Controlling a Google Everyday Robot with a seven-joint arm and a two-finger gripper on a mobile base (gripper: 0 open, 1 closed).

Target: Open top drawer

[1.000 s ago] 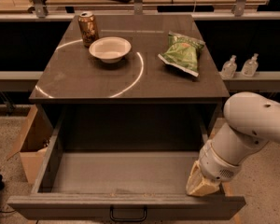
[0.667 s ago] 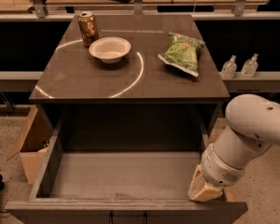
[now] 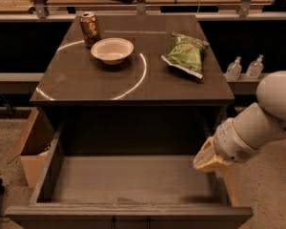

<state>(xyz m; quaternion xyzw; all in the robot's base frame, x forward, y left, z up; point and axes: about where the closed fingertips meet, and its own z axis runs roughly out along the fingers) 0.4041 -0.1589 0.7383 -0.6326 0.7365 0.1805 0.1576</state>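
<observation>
The top drawer (image 3: 128, 180) is seen pulled far out beneath the surface (image 3: 76, 82). The gripper (image 3: 214, 162) is held at the drawer's right wall, near its front corner; it is pressed together.

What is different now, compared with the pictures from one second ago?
The pincer has risen from the front right corner of the top drawer and now sits higher, by its right wall; the arm lifted with it. The drawer stays wide open, and the can, bowl and chip bag have not moved.
</observation>
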